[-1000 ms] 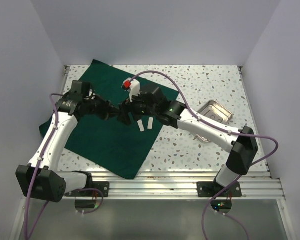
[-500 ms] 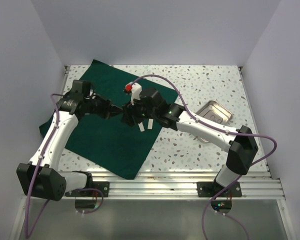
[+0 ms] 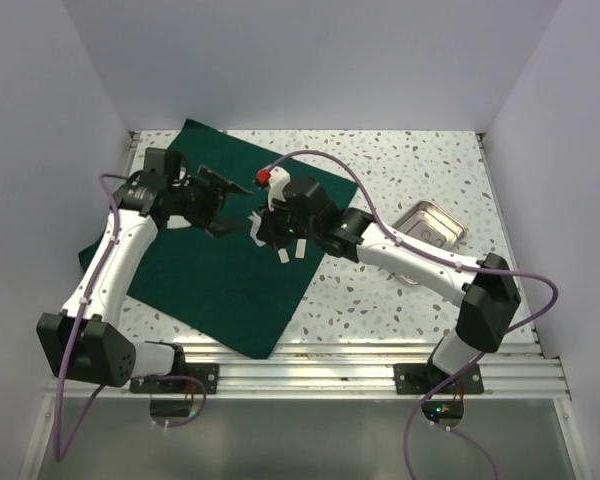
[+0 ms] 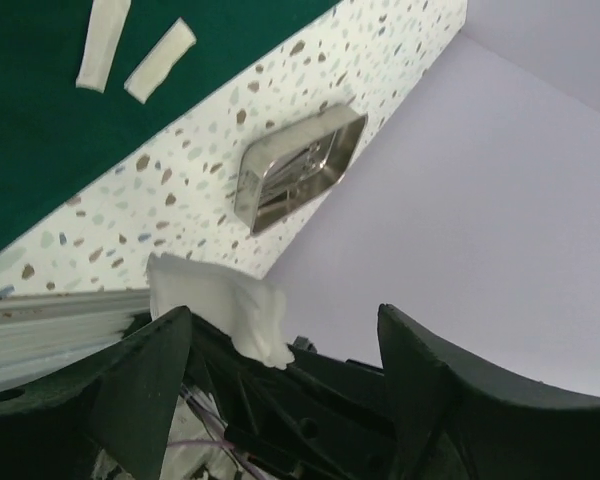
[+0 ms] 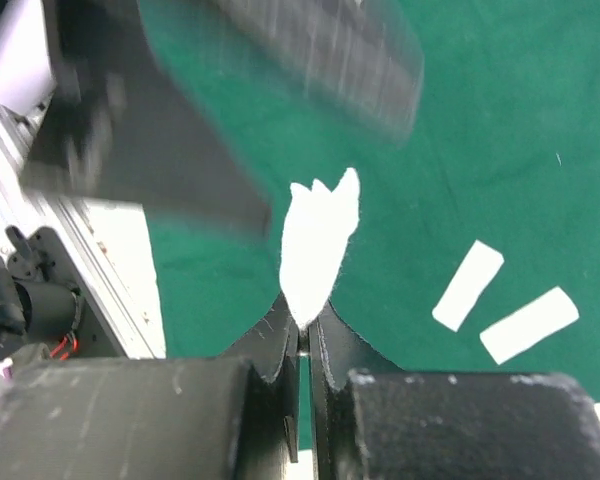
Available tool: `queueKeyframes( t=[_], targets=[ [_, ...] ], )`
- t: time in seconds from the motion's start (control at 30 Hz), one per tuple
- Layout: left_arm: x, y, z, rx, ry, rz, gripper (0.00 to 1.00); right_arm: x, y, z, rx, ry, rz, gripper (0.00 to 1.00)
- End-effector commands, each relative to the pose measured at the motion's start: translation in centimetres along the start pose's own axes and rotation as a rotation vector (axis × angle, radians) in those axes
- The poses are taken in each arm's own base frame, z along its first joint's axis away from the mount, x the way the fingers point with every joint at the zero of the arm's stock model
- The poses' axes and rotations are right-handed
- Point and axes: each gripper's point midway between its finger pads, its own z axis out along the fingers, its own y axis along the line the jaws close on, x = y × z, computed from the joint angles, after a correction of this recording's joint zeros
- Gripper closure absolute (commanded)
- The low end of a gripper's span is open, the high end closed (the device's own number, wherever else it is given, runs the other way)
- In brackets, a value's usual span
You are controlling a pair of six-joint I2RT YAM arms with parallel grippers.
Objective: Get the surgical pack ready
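Speckled surface [image 3: 400,160] boxed by walls [image 3: 310,60], room lying open toward the base rail, dark green cloth [image 3: 220,290] lying cornerwise at left, our right fingers [image 5: 270,338] pinching a white strip [image 5: 318,240], our left fingers [image 4: 140,380] gaping apart

L gripper [image 4: 285,315] fingers spread; 2 white strips [image 4: 160,60] on green cloth [image 4: 40,140], steel tray [image 4: 298,165] on table [image 4: 170,230].

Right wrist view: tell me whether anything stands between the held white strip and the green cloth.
Nothing visible does. The strip, pinched by the right gripper, has bare cloth behind it; the open left gripper hangs close beside.
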Motion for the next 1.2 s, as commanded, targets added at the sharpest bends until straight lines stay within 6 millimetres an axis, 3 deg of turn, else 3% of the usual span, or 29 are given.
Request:
queueKeyframes(
  t=[0.0,0.07,0.1,0.17,0.2,0.27,0.3,0.37,0.47,0.6,0.7,0.9,1.17],
  targets=[
    [-2.7,-1.5,-0.3,-0.024,-0.103,0.162,0.21,-0.6,-2.4,-2.6,0.065,-0.027,0.070,1.00],
    [-3.3,-2.0,-0.5,-0.036,-0.130,0.235,0.21,0.6,-4.4,-3.9,0.087,0.003,0.129,1.00],
    [-4.0,-1.8,-0.3,-0.055,-0.146,0.303,0.21,1.0,-7.5,-5.0,0.146,0.016,0.212,1.00],
    [-4.6,-1.7,0.1,-0.071,-0.150,0.374,0.21,2.4,-10.8,-6.8,0.201,0.043,0.299,1.00],
    [-5.0,-1.5,0.3,-0.074,-0.158,0.445,0.21,3.2,-14.4,-8.5,0.284,0.059,0.376,1.00],
    [-5.4,-1.2,0.3,-0.076,-0.173,0.505,0.21,4.5,-17.3,-10.5,0.348,0.094,0.436,1.00],
    [-5.9,-0.8,0.6,-0.085,-0.187,0.555,0.22,5.8,-20.0,-12.4,0.408,0.130,0.494,1.00],
    [-6.2,-0.4,0.7,-0.094,-0.196,0.597,0.23,7.5,-22.3,-13.8,0.449,0.167,0.555,1.00],
    [-6.6,0.0,1.0,-0.091,-0.199,0.686,0.22,11.0,-27.3,-17.7,0.551,0.186,0.747,1.00],
    [-7.0,0.4,1.6,-0.102,-0.185,0.737,0.22,14.0,-29.6,-19.5,0.575,0.176,0.934,1.00],
    [-7.3,1.2,2.2,-0.132,-0.165,0.755,0.22,15.9,-30.0,-18.5,0.518,0.214,1.019,0.98],
    [-8.3,2.5,2.7,-0.194,-0.173,0.753,0.20,17.8,-29.8,-15.1,0.352,0.276,1.114,0.91],
    [-9.2,2.5,3.4,-0.217,-0.186,0.741,0.20,19.9,-30.4,-14.3,0.362,0.342,1.127,0.82]
  ],
)
